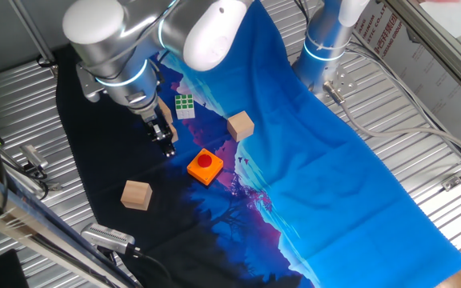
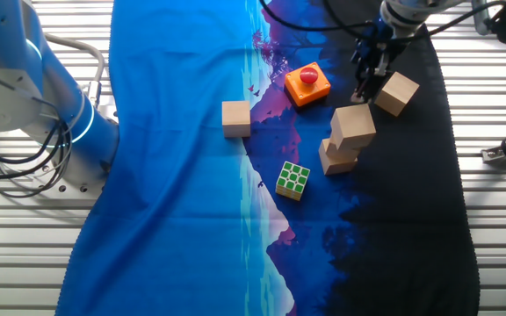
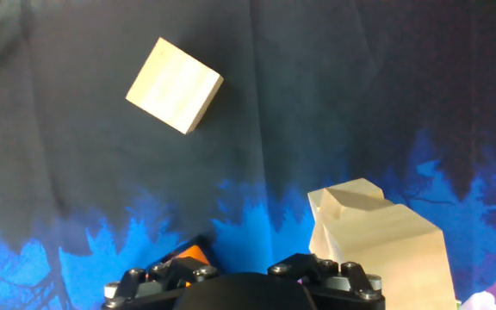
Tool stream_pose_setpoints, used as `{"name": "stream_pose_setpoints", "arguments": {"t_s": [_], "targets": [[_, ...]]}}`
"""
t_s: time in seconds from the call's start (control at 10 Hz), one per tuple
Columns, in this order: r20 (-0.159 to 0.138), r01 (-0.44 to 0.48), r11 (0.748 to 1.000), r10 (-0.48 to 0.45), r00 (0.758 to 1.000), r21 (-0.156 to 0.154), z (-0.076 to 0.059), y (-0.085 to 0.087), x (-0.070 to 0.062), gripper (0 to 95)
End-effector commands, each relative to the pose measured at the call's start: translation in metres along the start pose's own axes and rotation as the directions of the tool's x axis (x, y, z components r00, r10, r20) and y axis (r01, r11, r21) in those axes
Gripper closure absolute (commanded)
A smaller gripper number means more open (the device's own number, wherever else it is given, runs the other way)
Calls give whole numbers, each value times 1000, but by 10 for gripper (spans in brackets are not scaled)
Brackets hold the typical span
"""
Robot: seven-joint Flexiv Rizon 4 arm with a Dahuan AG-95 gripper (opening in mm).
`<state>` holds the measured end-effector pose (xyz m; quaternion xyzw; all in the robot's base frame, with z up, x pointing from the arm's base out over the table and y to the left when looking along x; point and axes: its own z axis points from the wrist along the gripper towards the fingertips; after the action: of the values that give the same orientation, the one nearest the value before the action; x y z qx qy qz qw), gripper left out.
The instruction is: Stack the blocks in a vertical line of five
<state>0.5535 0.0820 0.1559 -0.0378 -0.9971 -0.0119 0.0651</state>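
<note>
Wooden blocks, plain light tan, lie on a printed cloth [image 2: 183, 175] that runs from bright blue to black. Two of them already form a short stack [image 2: 348, 139] on the dark part of the cloth: the upper block [image 2: 354, 124] sits twisted and shifted on the lower block [image 2: 336, 158], so their edges do not line up. In the hand view this stack [image 3: 381, 241] fills the lower right corner, close under the camera. A third block [image 2: 397, 93] lies alone on the black area just beside the stack, apart from it; the hand view shows it turned at an angle [image 3: 175, 84]. A fourth block [image 2: 235, 118] rests well apart from the stack, on the blue side of the cloth, near where blue meets purple.

Just above and beside the stack hangs the gripper [image 2: 365, 84], its dark fingers pointing down between the stack and the lone block. Nothing is seen between the fingers, but how far apart they stand I cannot tell from these pictures.

An orange square with a red button [image 2: 307, 83] lies near the gripper, on the purple band. A green-and-white puzzle cube [image 2: 293, 180] lies on the cloth on the stack's other side. Under the cloth is a ribbed metal table [image 2: 499, 228], and the robot arm's own base [image 2: 51, 114] stands at its edge.
</note>
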Motion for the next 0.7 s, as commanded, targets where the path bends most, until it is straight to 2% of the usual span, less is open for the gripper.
{"name": "stream_pose_setpoints", "arguments": {"t_s": [0.1,0.2,0.5,0.6,0.7], "targets": [[14,6,1000,-6,1000,11,0,1,-1,760],[27,20,1000,-21,999,14,0,1,-1,950],[26,53,999,-53,998,10,0,1,-1,950],[44,82,996,-83,996,24,0,1,-1,950],[35,115,993,-116,993,26,0,1,-1,950]]}}
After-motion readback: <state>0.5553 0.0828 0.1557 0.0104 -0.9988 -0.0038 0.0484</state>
